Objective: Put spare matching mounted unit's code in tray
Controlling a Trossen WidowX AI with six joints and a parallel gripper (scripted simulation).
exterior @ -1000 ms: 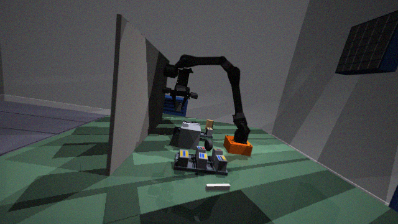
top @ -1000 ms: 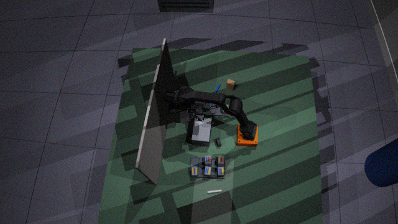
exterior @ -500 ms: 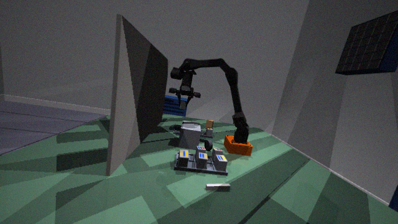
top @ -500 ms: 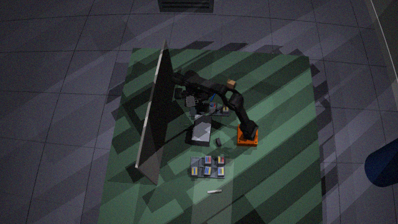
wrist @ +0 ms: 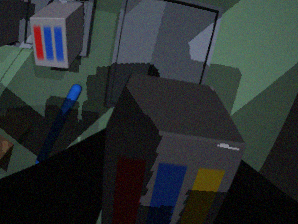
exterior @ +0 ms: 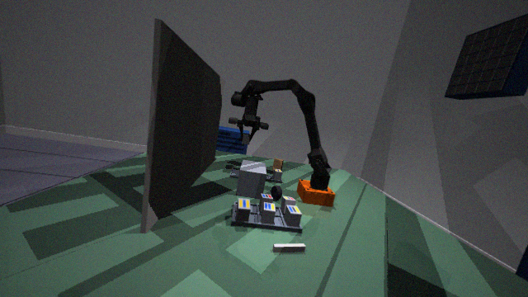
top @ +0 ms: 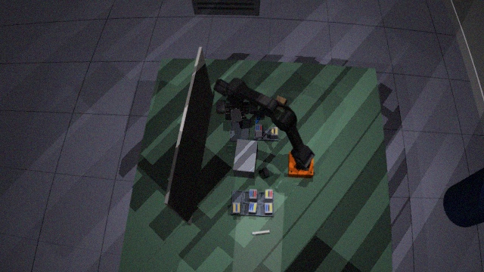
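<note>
My gripper (top: 235, 116) (exterior: 247, 134) is shut on a dark grey spare block (wrist: 169, 176) with red, blue and yellow stripes on its face. It holds the spare in the air, above and just short of the grey open tray (wrist: 149, 36) (top: 239, 134). The mounted unit, a light grey box (top: 246, 156) (exterior: 251, 178), stands on the mat between the tray and the rack. A dark rack (top: 242, 214) (exterior: 264, 224) near the front holds several striped spares.
A tall dark panel (top: 190, 143) (exterior: 181, 136) stands upright left of the arm. Two more spares (top: 259, 130) (wrist: 56, 39) sit right of the tray, with a blue pen (wrist: 63, 112) beside them. A white bar (top: 261, 232) (exterior: 289, 247) lies in front of the rack. The arm's orange base (top: 299, 170) stands to the right.
</note>
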